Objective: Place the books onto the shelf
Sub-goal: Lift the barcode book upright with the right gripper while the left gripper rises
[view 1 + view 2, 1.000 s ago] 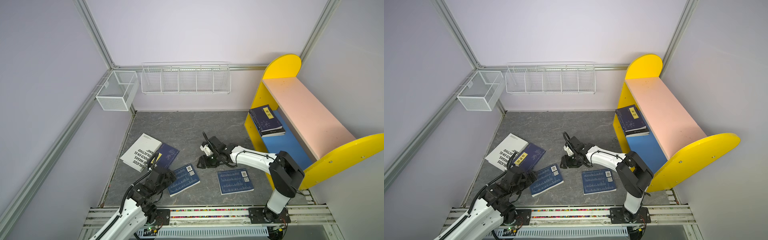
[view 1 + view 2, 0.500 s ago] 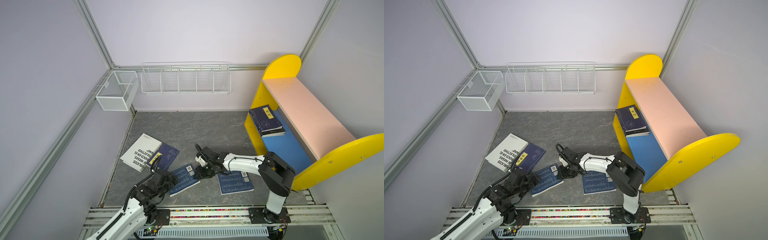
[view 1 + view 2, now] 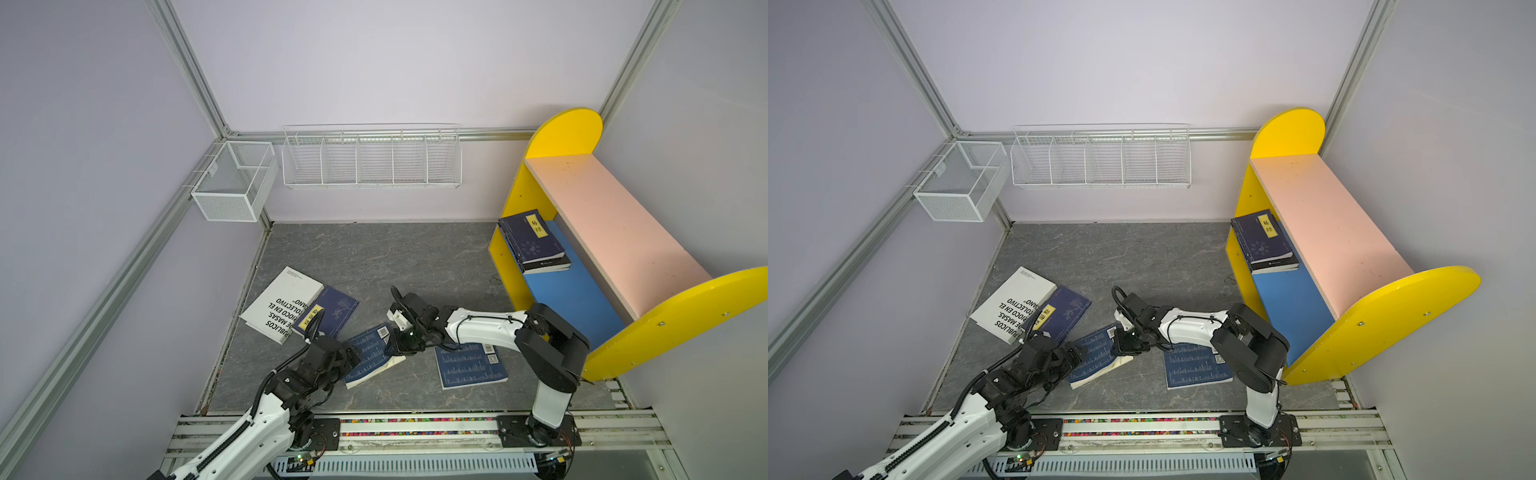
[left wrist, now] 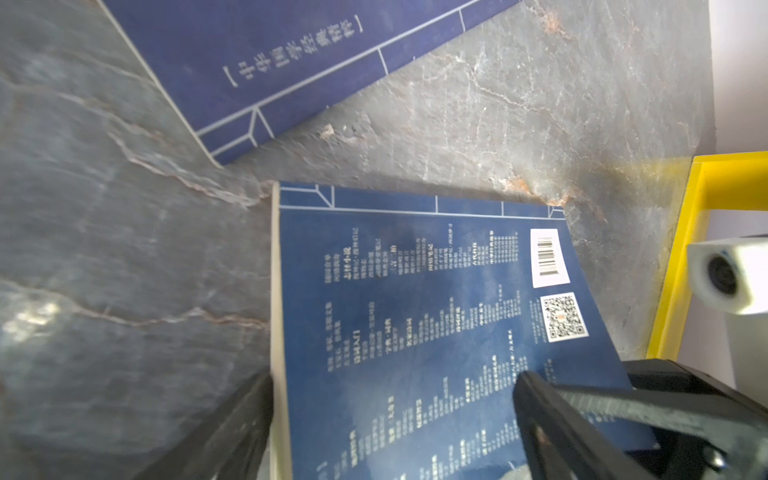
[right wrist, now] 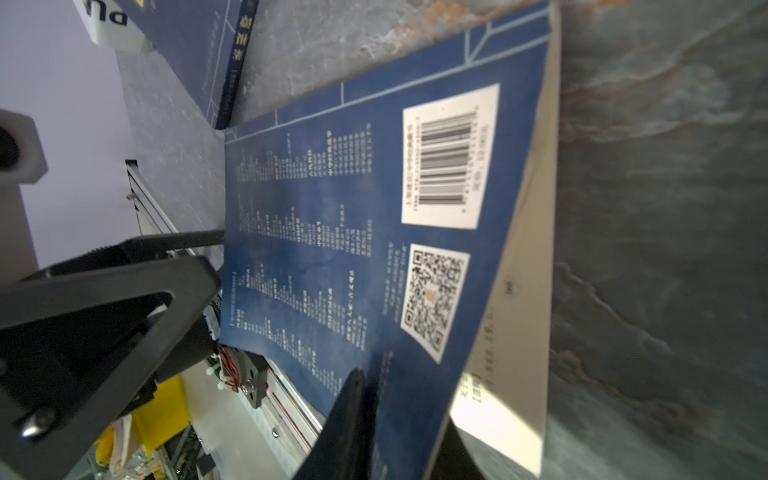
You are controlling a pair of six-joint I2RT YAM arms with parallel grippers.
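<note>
While the right pincer (image 3: pixel 400 348) nips the lifted cover of the navy book (image 3: pixel 371 360) on the desk (image 3: pixel 374 266), the left pincer (image 4: pixel 395 384) gapes astride its opposite edge. Catch the pages too, lest it flop open.

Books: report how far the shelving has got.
Done: a stack of books lies on the shelf's blue board. In hand: the right gripper pinches the middle navy book; the left gripper, open, straddles its other edge. Left: that one, the second navy book, the labelled navy book and the white book on the floor.
</note>
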